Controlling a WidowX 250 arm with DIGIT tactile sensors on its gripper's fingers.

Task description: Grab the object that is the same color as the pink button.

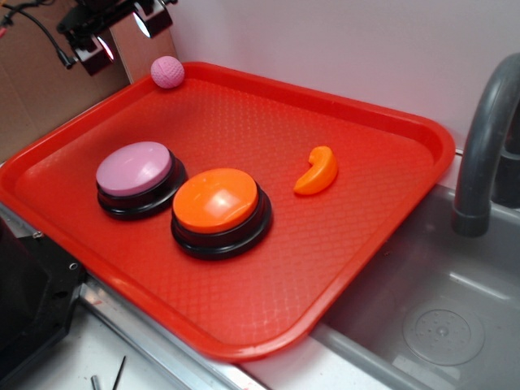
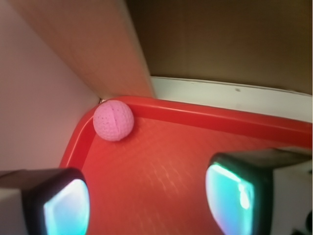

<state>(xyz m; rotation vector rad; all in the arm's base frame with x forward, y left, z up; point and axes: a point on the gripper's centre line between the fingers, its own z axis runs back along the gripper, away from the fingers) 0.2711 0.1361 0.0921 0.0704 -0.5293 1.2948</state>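
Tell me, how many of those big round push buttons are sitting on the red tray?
2. The pink button sits toward the tray's left side, and the orange button is right beside it, nearer the middle. Nothing on the tray looks able to hide another.

An orange button (image 1: 219,207) and orange crescent (image 1: 317,171) sit apart on a red tray (image 1: 268,317) beside a grey sink (image 1: 439,325).

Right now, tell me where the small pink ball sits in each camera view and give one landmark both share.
Exterior: the pink ball lies in the red tray's far-left corner, against the rim.
Wrist: the ball is upper left, tucked into the tray corner, ahead of the open claw.
Shared landmark: that raised red corner rim.
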